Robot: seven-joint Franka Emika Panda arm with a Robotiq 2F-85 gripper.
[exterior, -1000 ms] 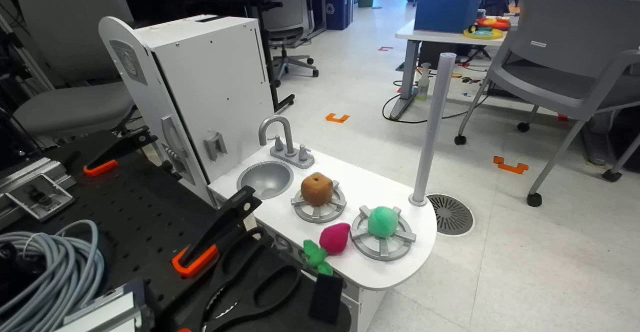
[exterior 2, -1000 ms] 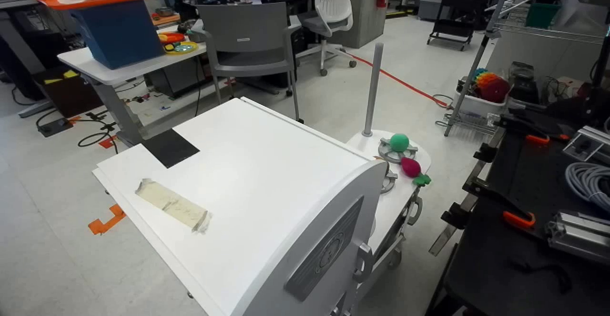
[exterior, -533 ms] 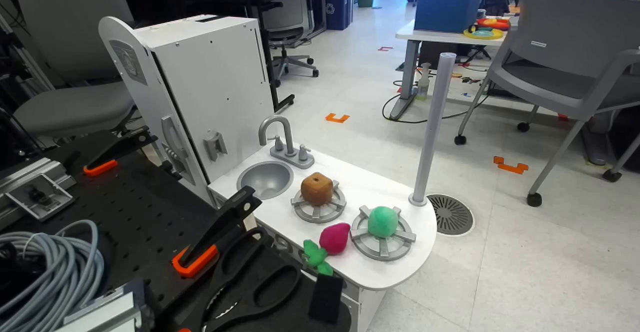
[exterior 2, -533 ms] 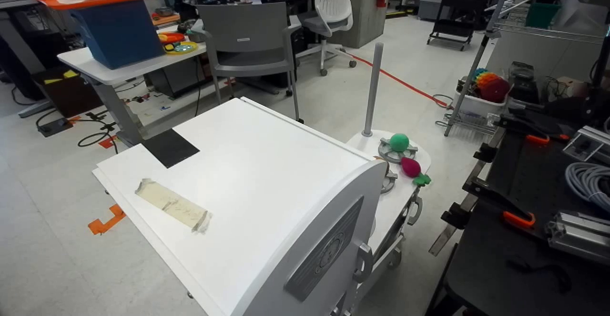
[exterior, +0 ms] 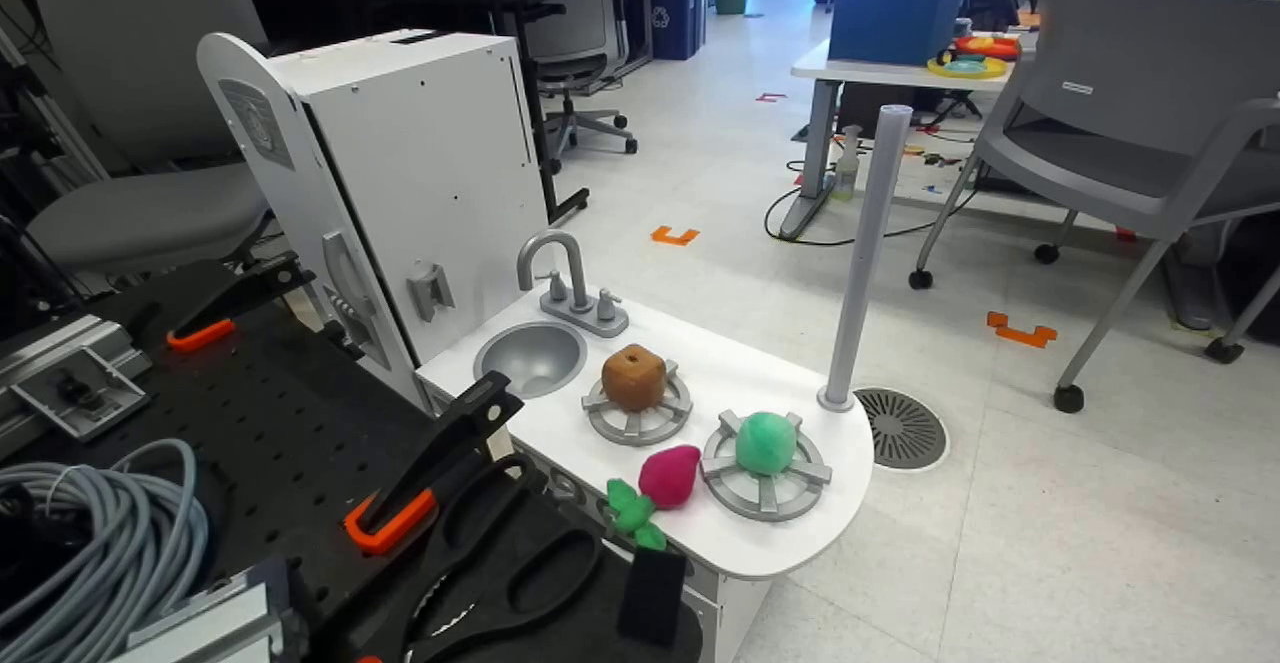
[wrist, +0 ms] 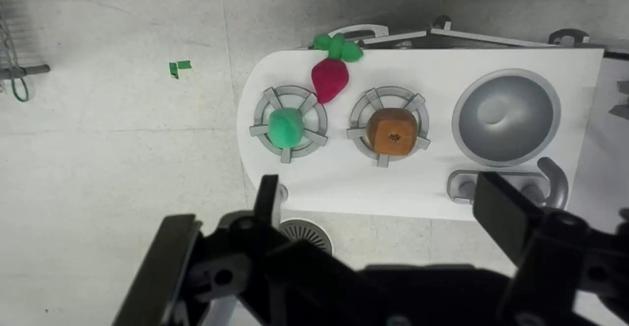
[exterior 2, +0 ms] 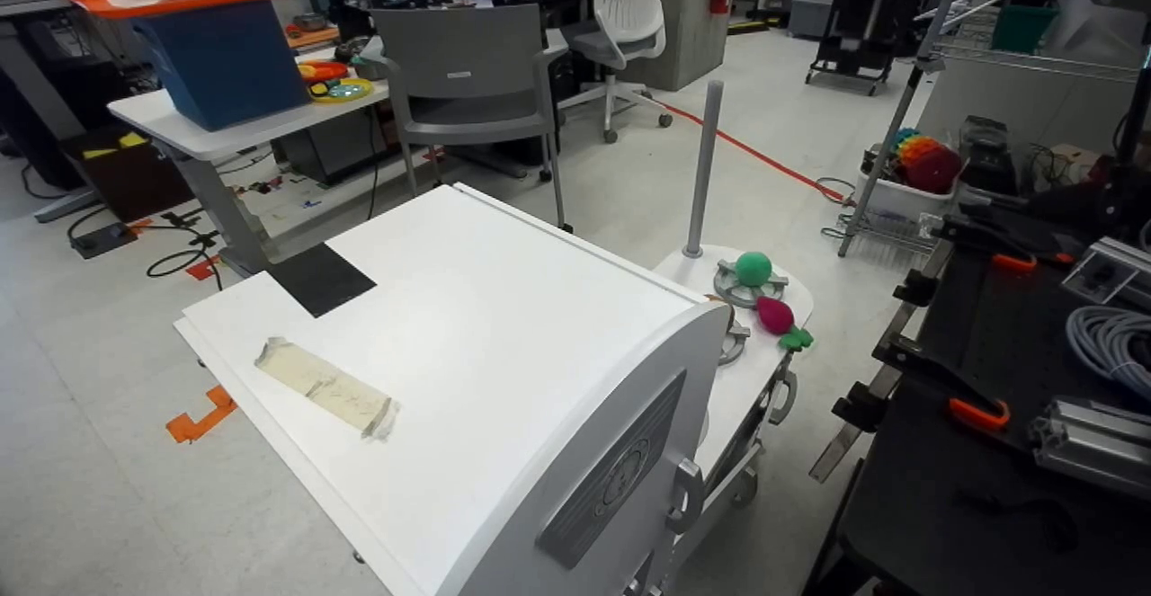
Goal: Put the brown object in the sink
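The brown object (exterior: 634,379) is a rounded cube-like item with a small dark hole on top. It rests on the grey burner nearer the sink (exterior: 530,358), on the white toy counter. In the wrist view the brown object (wrist: 393,132) lies left of the sink's round grey basin (wrist: 511,124). In an exterior view only a sliver of the brown object (exterior 2: 723,308) shows behind the white cabinet. My gripper (wrist: 378,176) is open and empty in the wrist view, its fingers wide apart, seemingly well above the counter. It shows in both exterior views.
A green ball-like item (exterior: 766,443) sits on the other burner. A pink-red item with green leaves (exterior: 670,476) lies at the counter's front edge. A silver faucet (exterior: 568,268), a grey post (exterior: 868,263) and the tall white cabinet (exterior: 430,173) rise around the counter.
The brown object, sink and other items have not moved. In an exterior view my gripper has appeared in front of the black cart.
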